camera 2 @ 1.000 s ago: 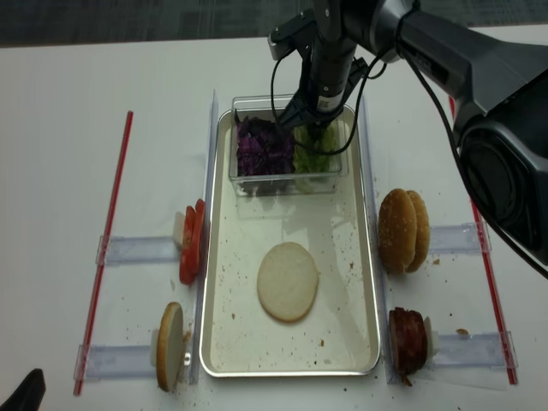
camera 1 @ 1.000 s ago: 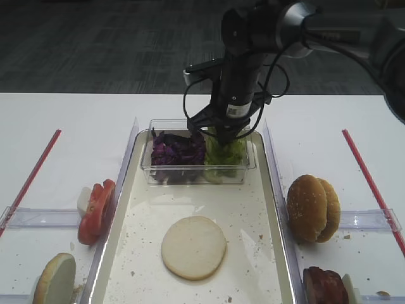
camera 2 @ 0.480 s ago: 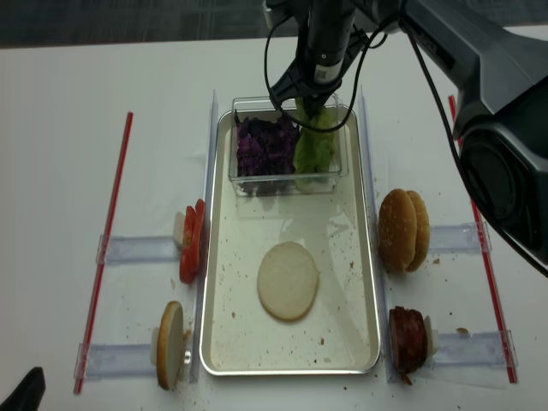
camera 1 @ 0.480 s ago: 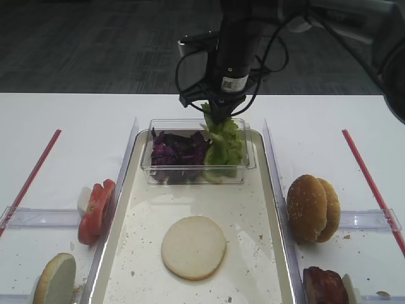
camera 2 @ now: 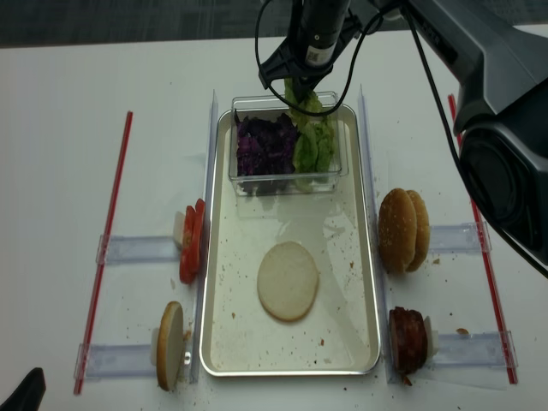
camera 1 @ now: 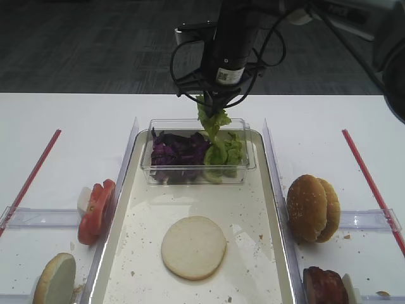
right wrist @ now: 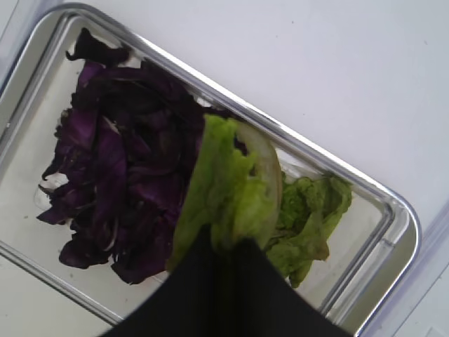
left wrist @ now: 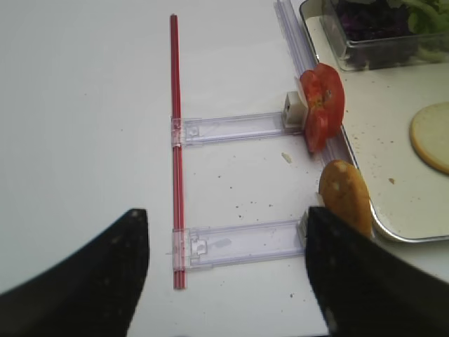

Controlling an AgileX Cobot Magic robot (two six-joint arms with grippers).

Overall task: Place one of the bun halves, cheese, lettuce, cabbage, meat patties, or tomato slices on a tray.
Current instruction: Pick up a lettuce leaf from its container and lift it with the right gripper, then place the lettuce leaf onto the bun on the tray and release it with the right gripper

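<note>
From the high view, the right gripper [camera 1: 214, 104] hangs above the clear tub [camera 1: 193, 170] at the far end of the tray [camera 1: 266, 209], its jaws closed on a leaf of lettuce [camera 1: 211, 121] that dangles down toward the tub. Purple cabbage [camera 1: 177, 152] fills the tub's left side. One bun half [camera 1: 193, 247] lies cut face up on the tray; tomato slices [camera 1: 96, 211] stand left of it on the table [camera 1: 63, 158], more bun halves [camera 1: 312, 208] and the meat patties [camera 1: 324, 286] right.

In the right wrist view the leaf [right wrist: 224, 193] is pinched between the dark jaws, hanging over the cabbage [right wrist: 119, 182] and the rest of the greens.

The left wrist view shows the left gripper [left wrist: 224, 274] with its jaws wide apart and empty, over the table beside a red strip [left wrist: 177, 147].

From the second high view, the held lettuce [camera 2: 304, 101] hangs over the tub's far rim
</note>
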